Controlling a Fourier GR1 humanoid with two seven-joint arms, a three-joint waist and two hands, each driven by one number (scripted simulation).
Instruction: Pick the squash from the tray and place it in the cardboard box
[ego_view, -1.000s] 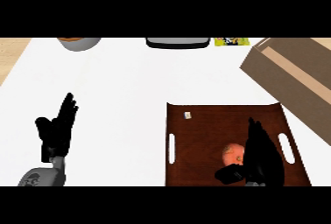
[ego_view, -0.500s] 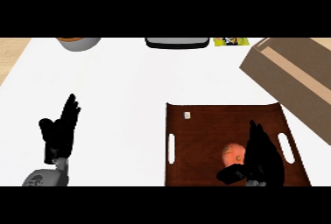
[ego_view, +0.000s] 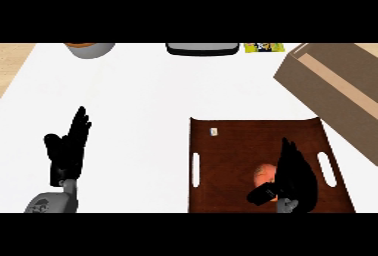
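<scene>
An orange squash (ego_view: 264, 174) lies in the near right part of the brown tray (ego_view: 244, 145). My right hand (ego_view: 295, 172) is over the tray with straight fingers along the squash's right side and the thumb at its near side, hiding part of it. The hand is open. The cardboard box (ego_view: 336, 87) stands at the right edge, beyond the tray. My left hand (ego_view: 68, 147) rests open on the left of the counter, fingers up.
A grey bowl (ego_view: 90, 49), a dark grey dish (ego_view: 201, 48) and a yellow packet (ego_view: 263, 47) line the far edge. A small white item (ego_view: 214, 131) lies in the tray's far left corner. White counter lies between the left hand and the tray.
My right hand has shifted slightly nearer and closer round the squash, the thumb coming in at its near side. The left hand has barely moved.
</scene>
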